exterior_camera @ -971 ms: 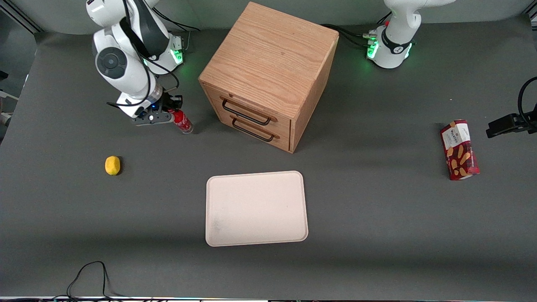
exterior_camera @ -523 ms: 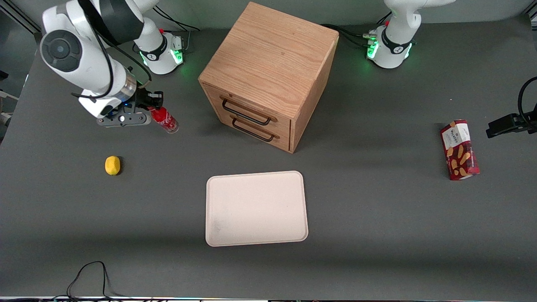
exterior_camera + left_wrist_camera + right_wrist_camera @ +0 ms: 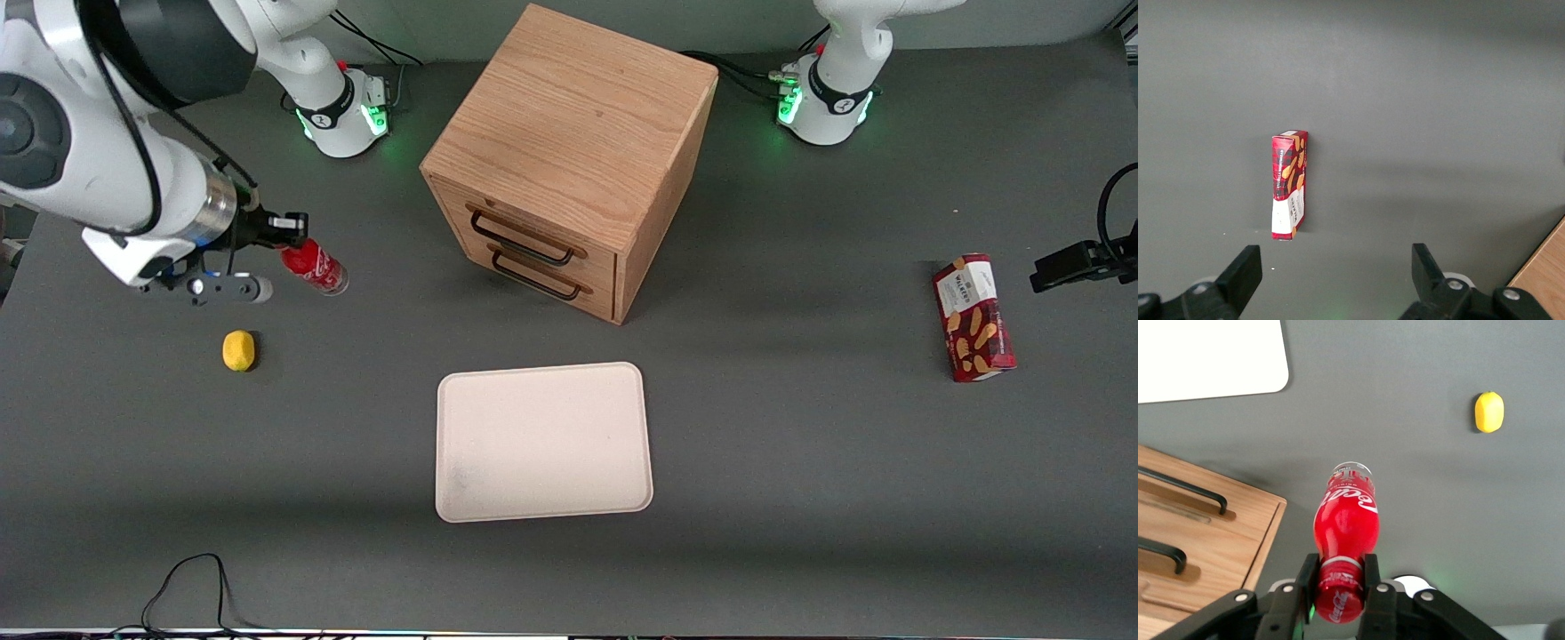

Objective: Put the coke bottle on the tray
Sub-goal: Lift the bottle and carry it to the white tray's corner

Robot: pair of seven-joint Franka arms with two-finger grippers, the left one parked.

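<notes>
Clenching the coke bottle (image 3: 316, 268) by its capped neck, the gripper (image 3: 286, 251) jaws hold it above the worktop (image 3: 800, 462), well apart from the tray (image 3: 542, 441).

The coke bottle (image 3: 1345, 520) is showing bright red with white script lettering, a red cap and a clear base. The black-fingered gripper (image 3: 1339, 579), up above the table near the lemon, is clamping its neck. The tray (image 3: 543, 442) is showing plain cream-white. The lemon (image 3: 238, 349) is glowing yellow. The drawer cabinet (image 3: 569, 160) is displaying light oak grain with black handles. The biscuit box (image 3: 973, 317) is wearing red tartan with tan biscuits and a white label. The table (image 3: 800, 489) is lying dark grey.
</notes>
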